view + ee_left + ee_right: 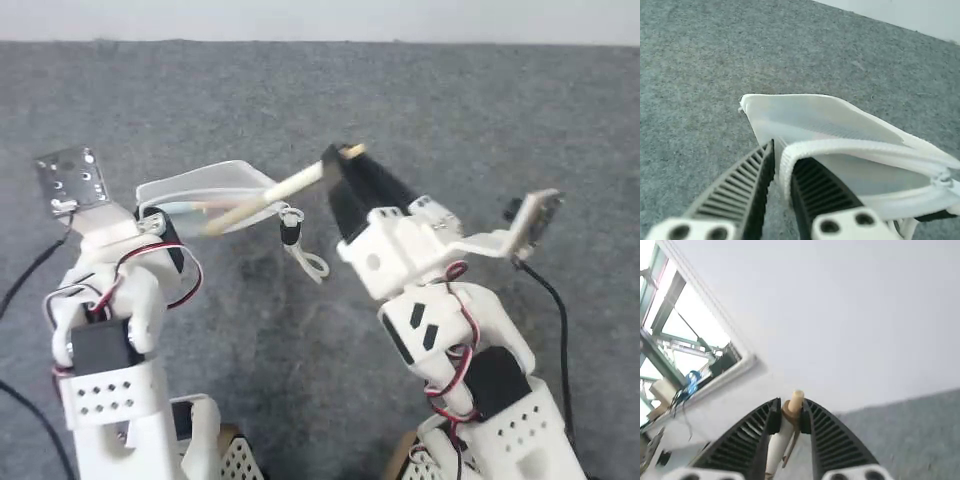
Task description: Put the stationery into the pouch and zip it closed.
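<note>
A translucent white pouch is held up off the grey carpet with its mouth towards the right arm. My left gripper is shut on the pouch's zipper edge, which sits pinched between the black fingers. A cream pencil slants down with its lower end outside the pouch mouth. My right gripper is shut on its upper end. A pale item lies inside the pouch. The black zipper pull hangs at the mouth with a white loop.
Grey carpet covers the table on all sides. Both arm bases stand at the near edge, with black cables trailing beside them. A white wall and a window lie behind the right gripper.
</note>
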